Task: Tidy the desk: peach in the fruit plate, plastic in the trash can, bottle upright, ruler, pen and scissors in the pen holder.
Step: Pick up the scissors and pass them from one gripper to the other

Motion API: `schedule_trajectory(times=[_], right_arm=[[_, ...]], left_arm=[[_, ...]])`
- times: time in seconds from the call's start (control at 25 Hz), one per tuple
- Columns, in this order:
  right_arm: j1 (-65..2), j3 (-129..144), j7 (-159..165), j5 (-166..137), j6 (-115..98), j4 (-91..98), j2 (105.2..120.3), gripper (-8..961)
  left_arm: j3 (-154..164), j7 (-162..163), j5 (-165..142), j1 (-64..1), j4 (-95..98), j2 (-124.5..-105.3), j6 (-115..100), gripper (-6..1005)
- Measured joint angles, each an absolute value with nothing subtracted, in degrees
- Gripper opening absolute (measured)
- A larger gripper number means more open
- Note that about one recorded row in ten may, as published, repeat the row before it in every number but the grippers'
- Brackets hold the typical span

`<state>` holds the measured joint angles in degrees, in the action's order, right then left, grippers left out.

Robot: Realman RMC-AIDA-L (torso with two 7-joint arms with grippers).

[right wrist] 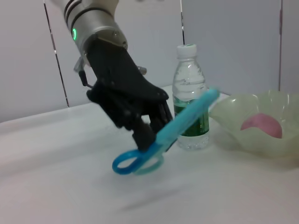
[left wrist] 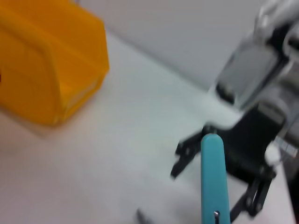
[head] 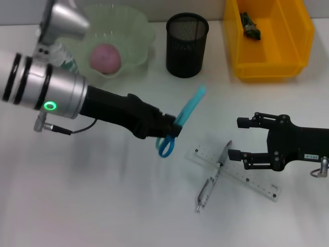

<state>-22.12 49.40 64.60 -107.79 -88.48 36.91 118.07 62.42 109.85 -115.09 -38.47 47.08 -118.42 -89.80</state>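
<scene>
Blue scissors (head: 181, 122) are pinched near the pivot by my left gripper (head: 172, 127), lifted off the desk, tip angled toward the mesh pen holder (head: 187, 45). Right gripper (head: 245, 139) sits low with fingers apart, just beside the ruler (head: 241, 175) and pen (head: 207, 190), which cross each other. Peach (head: 106, 57) already in the fruit plate (head: 138, 31), bottle (right wrist: 189, 102) upright. Risk I see: the grip is off-centre, so the scissors may swivel and snag the holder rim, or tip the light holder over.
</scene>
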Motion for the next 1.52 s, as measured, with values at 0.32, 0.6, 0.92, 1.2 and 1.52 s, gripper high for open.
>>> schedule_trajectory(times=[0.32,0.6,0.92,1.2,1.52], right_arm=[[-21.98,49.39,63.53,-107.65,-88.51,35.99,118.11,821],[-22.21,49.31,60.89,-107.32,-88.51,34.19,118.27,820],[-22.18,48.68,56.64,-105.10,-89.21,31.13,119.06,822],[-22.10,48.65,46.55,-97.10,-90.60,22.16,119.14,820],[-22.85,48.69,30.22,-86.71,-89.98,8.45,119.57,821]], left_arm=[[55.91,104.16,-103.46,-34.84,36.96,-118.44,-89.73,267],[55.75,99.48,-92.93,-31.06,27.97,-118.69,-91.22,267],[55.50,93.67,-85.02,-30.89,14.24,-119.03,-93.05,267],[55.44,90.47,-79.04,-31.16,6.30,-119.16,-93.19,267],[55.14,88.03,-72.24,-31.63,-0.34,-119.17,-93.36,267]])
